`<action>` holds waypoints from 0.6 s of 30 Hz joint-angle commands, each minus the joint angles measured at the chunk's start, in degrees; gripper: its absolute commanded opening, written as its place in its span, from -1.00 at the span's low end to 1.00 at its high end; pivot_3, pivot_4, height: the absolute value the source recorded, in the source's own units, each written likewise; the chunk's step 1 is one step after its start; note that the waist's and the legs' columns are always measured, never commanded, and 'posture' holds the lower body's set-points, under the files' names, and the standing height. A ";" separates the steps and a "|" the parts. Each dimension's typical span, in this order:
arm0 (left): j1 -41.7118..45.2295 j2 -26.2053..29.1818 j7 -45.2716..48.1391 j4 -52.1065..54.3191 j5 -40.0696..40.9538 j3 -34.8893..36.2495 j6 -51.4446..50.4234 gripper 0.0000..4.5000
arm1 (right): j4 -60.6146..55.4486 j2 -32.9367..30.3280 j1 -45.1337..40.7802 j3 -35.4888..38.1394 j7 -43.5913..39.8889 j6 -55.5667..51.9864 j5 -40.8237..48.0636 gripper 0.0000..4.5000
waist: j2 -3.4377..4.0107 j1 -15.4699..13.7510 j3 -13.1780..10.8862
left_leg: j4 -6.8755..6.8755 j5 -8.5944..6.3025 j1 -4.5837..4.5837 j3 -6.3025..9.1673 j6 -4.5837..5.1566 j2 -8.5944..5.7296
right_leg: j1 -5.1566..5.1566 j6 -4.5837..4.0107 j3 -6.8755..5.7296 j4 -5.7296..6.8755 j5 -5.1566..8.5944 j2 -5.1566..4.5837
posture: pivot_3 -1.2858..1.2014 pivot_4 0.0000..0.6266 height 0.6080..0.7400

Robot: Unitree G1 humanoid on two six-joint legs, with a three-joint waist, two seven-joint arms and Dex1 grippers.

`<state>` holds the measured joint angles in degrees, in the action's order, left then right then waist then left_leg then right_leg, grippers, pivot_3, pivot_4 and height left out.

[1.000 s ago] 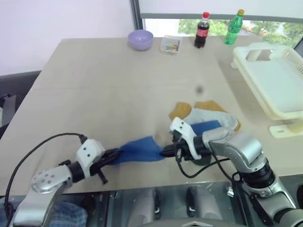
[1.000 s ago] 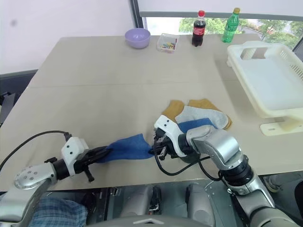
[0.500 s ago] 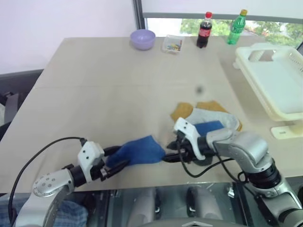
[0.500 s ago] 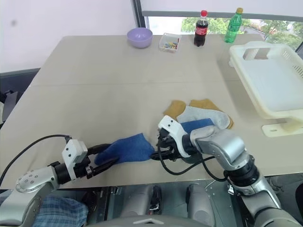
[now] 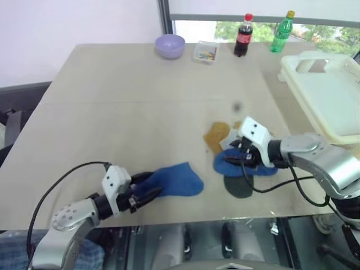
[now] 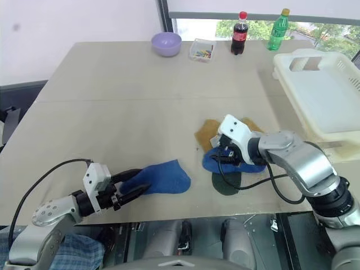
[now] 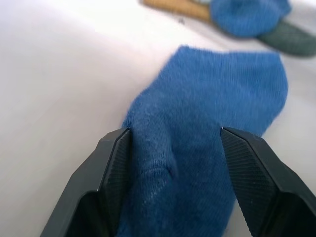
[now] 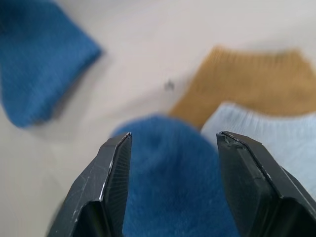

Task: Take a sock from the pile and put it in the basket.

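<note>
A royal blue sock [image 5: 179,180] lies flat on the table near its front edge. My left gripper [image 5: 144,193] is open, and the sock's near end sits between its fingers [image 7: 116,163]. To the right is the pile [image 5: 242,169]: another blue sock [image 8: 168,192], a mustard one [image 5: 216,135], a light grey one [image 8: 266,133] and a dark green one [image 5: 238,187]. My right gripper [image 5: 233,158] hovers open just over the pile's blue sock, gripping nothing. The cream-white basket [image 5: 323,95] stands at the table's right edge.
At the far edge of the table [image 5: 124,112] stand a lilac bowl [image 5: 170,45], a small clear tray of coloured bits [image 5: 204,52], a cola bottle [image 5: 243,35] and a green bottle [image 5: 280,32]. A black cable [image 5: 62,185] loops from my left arm.
Both grippers opened and let go of the blue sock stretched between them, which now lies slack on the table. My right gripper swung right, over the pile.
</note>
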<state>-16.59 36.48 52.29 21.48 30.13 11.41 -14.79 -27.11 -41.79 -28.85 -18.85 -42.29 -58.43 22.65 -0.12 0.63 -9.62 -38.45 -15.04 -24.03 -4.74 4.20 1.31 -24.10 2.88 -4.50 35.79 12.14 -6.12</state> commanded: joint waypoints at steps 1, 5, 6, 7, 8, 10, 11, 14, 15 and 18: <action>0.47 0.54 1.95 3.24 3.69 3.36 1.28 0.38 | 0.55 0.40 0.15 0.00 -0.70 3.48 -1.25 0.12 | 0.01 0.10 0.00 | 0.00 0.05 0.00 0.00 -0.08 0.00 | 0.00 0.01 0.02 0.01 -0.01 0.01 | 0.03 -0.52 0.89; 0.68 0.12 3.18 2.90 3.95 4.84 4.17 0.38 | 1.18 0.19 0.42 0.01 -1.62 4.51 -1.44 -0.60 | -0.02 -0.02 -0.01 | -0.02 0.09 0.00 -0.02 -0.14 0.00 | 0.01 0.02 0.02 0.00 -0.01 0.04 | 0.03 -0.52 0.89; 0.47 0.25 4.03 2.66 4.66 5.25 4.35 0.38 | 1.37 0.02 0.42 -0.13 -1.88 4.90 -1.75 -0.82 | -0.03 -0.02 -0.01 | -0.02 0.09 0.00 -0.03 -0.14 0.00 | 0.01 0.02 0.02 0.00 -0.01 0.03 | 0.03 -0.52 0.89; 0.25 0.35 4.83 2.48 5.16 5.61 4.65 0.38 | 1.53 -0.14 0.45 -0.22 -2.12 5.27 -2.06 -0.99 | -0.03 -0.02 -0.02 | -0.02 0.09 0.00 -0.03 -0.14 0.00 | 0.01 0.02 0.02 0.00 -0.01 0.03 | 0.03 -0.52 0.89; 0.08 0.27 5.66 2.32 5.86 6.05 4.98 0.38 | 1.65 -0.23 0.45 -0.26 -2.37 5.52 -2.24 -0.99 | -0.03 -0.03 -0.02 | -0.02 0.09 0.00 -0.03 -0.14 0.00 | 0.01 0.02 0.03 -0.01 -0.01 0.03 | 0.03 -0.52 0.89; -0.09 -0.03 6.61 2.19 6.96 6.67 5.37 0.38 | 1.90 -0.22 0.53 -0.20 -2.73 5.92 -2.47 -0.99 | -0.04 -0.03 -0.02 | -0.02 0.09 0.00 -0.02 -0.14 0.00 | 0.01 0.01 0.02 -0.01 -0.01 0.03 | 0.03 -0.52 0.89; -0.22 0.00 7.11 2.20 7.47 6.82 5.31 0.38 | 2.05 -0.25 0.53 -0.23 -2.92 6.15 -2.64 -0.99 | -0.04 -0.04 -0.02 | -0.02 0.09 0.00 -0.02 -0.14 0.00 | 0.01 0.01 0.02 -0.01 -0.01 0.03 | 0.03 -0.52 0.89; -0.71 0.41 8.46 2.26 7.97 7.07 5.36 0.38 | 2.36 -0.25 0.48 -0.22 -3.37 6.50 -2.90 -0.99 | -0.04 -0.03 -0.02 | -0.02 0.09 0.00 -0.02 -0.14 0.00 | 0.01 0.01 0.02 -0.01 0.00 0.03 | 0.03 -0.52 0.89; -0.91 0.38 8.99 2.38 8.53 7.18 5.21 0.38 | 2.48 -0.30 0.47 -0.27 -3.54 6.60 -2.98 -0.99 | -0.04 -0.02 -0.02 | -0.02 0.09 0.00 -0.02 -0.14 0.00 | 0.01 0.01 0.02 -0.01 0.00 0.04 | 0.03 -0.52 0.89; -1.46 0.48 10.54 2.81 10.03 7.25 4.67 0.38 | 2.89 -0.63 0.47 -0.64 -4.20 7.06 -3.68 -0.99 | -0.05 -0.03 -0.02 | -0.02 0.10 0.00 -0.02 -0.14 0.00 | 0.01 0.01 0.02 -0.01 0.00 0.05 | 0.03 -0.52 0.89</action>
<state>-17.50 36.58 61.60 22.75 38.56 17.45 -10.45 -23.64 -41.77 -28.27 -19.80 -45.84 -52.47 19.35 -0.16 0.60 -9.64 -38.48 -14.94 -24.04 -4.76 4.06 1.31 -24.09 2.89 -4.48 35.78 12.14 -6.07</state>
